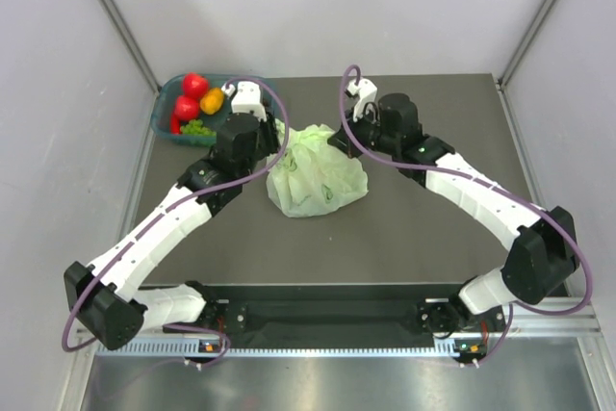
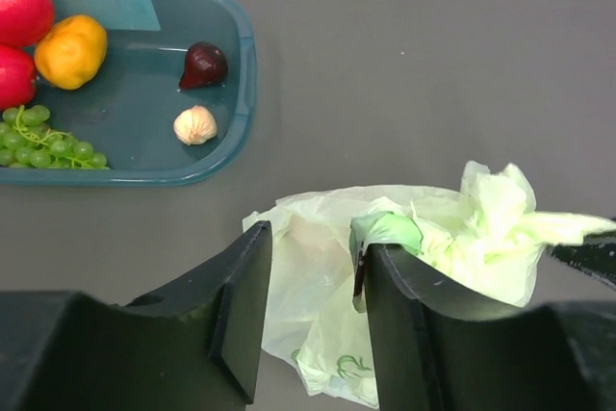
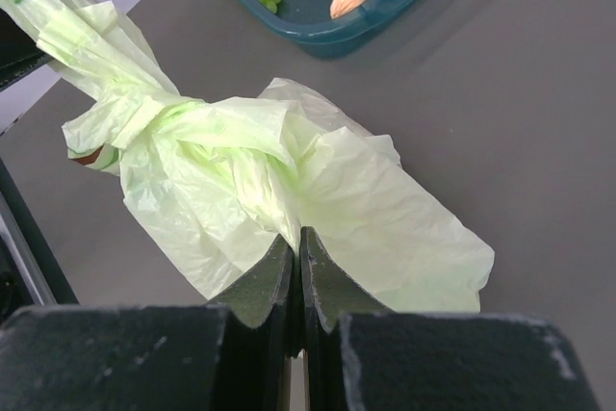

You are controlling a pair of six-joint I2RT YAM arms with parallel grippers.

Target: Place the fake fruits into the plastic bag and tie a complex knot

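Tension is running through the plastic bag (image 1: 318,178), which is hanging between the grippers over the middle of the table (image 1: 423,228) with its neck gathered into a knot (image 3: 154,115). The right gripper (image 3: 296,238), reaching in from the bag's one o'clock in the overhead view, is pinching a fold of film between fingers pressed together, seemingly anchoring the body so the neck can be pulled against it. The left gripper (image 2: 313,238), at the bag's eleven o'clock, is standing with fingers spread. A rolled handle strand (image 2: 388,230) is lying against one fingertip, apparently hooked rather than clamped, and is stretching away from the knot. By my reading the tie is being tightened or extended, not begun. Several fake fruits (image 2: 69,50) are sitting in the teal basket (image 2: 245,64) at the bag's ten o'clock, so the filling is looking incomplete; what the bag is holding I cannot tell.
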